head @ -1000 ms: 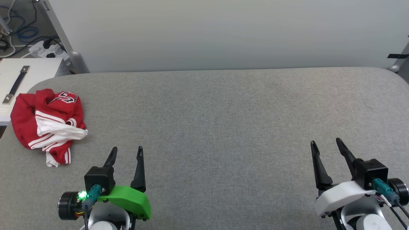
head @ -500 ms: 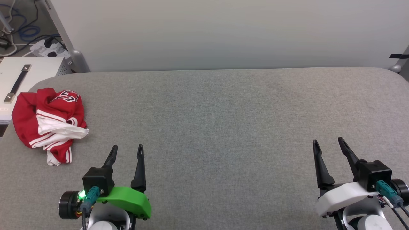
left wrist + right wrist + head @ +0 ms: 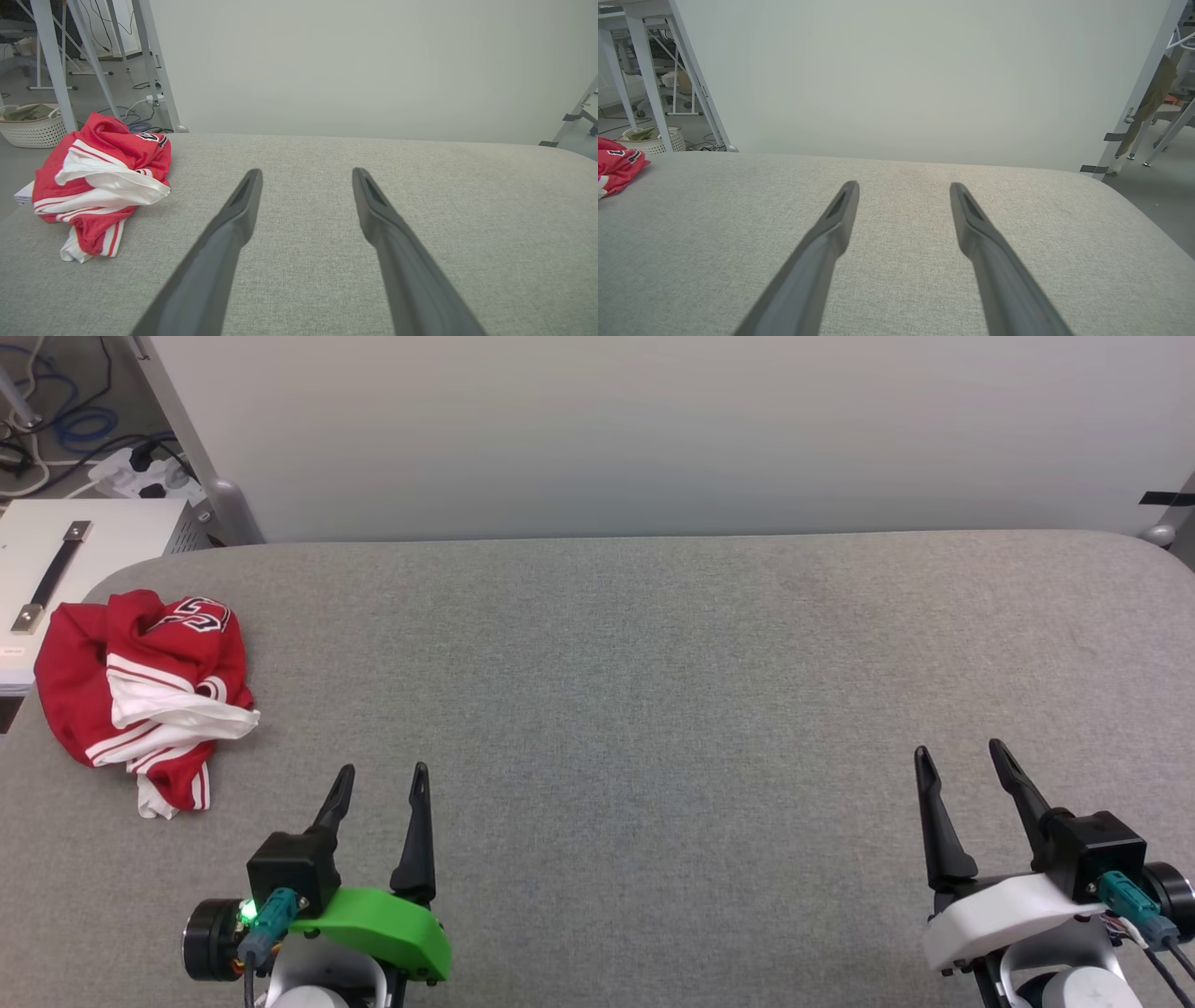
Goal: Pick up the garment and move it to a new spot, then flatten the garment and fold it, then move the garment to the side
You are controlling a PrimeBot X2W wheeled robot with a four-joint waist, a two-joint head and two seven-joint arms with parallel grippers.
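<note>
Currently, crumpled red garment, white sleeves, striped trim, black-edged white number.

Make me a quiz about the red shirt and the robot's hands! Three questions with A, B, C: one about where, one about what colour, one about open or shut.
1. Where on the table is the jersey?
A. at its left end
B. in the middle
C. at its right end

2. What colour is the cover behind the left gripper?
A. white
B. green
C. blue

3. How are the left gripper and the right gripper?
A. both open and empty
B. both shut
C. one holding the jersey

Answers:
1 A: the jersey lies crumpled by the table's left edge.
2 B: the cover at its base is bright green.
3 A: each one's jaws stand apart with bare table between them.
</note>
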